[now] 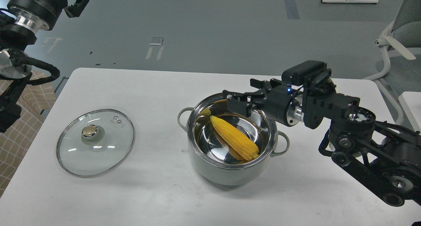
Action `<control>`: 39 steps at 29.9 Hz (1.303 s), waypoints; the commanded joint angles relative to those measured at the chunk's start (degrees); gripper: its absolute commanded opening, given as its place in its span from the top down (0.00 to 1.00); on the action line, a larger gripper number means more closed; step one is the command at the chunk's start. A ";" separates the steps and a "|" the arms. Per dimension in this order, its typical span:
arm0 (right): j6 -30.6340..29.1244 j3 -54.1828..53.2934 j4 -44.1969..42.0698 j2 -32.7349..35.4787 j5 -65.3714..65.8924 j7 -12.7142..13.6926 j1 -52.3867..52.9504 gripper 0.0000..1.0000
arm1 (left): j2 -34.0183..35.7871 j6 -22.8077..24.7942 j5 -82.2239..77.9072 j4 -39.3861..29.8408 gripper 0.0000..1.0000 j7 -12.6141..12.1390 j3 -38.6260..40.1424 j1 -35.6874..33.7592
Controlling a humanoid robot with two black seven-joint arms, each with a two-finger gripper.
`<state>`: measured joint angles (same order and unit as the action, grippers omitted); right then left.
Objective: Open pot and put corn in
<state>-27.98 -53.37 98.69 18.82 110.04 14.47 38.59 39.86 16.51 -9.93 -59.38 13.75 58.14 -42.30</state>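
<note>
Corn (234,138) lies diagonally inside the pot (230,173) w/ lid (95,142) set flat on table (164,199) to its left, so job looks done; right gripper (237,102) hangs over far rim, fingers apart & empty, left gripper (76,3) raised clear, fingers' state unclear.

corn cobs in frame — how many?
1. The corn lies diagonally inside the open pot, pointed end toward the far left rim. Nothing suggests another is hidden.
</note>
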 commanded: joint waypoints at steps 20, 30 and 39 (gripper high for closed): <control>-0.02 -41.38 -29.76 -8.80 -46.57 -2.43 6.32 0.00 | -2.06 3.27 0.26 1.02 0.02 -0.39 2.07 0.73; 7.07 -44.18 -45.41 -8.19 -68.70 -6.55 3.77 0.00 | -3.47 3.27 0.26 4.63 0.02 -1.01 1.89 1.34; 7.59 -44.98 -47.45 -11.26 -77.08 -10.34 1.31 0.00 | -7.15 3.18 0.35 4.72 0.02 -1.00 1.98 1.87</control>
<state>-21.10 -98.38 51.39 9.28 33.49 4.88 39.78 33.91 19.78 -9.64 -54.62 12.74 60.07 -40.56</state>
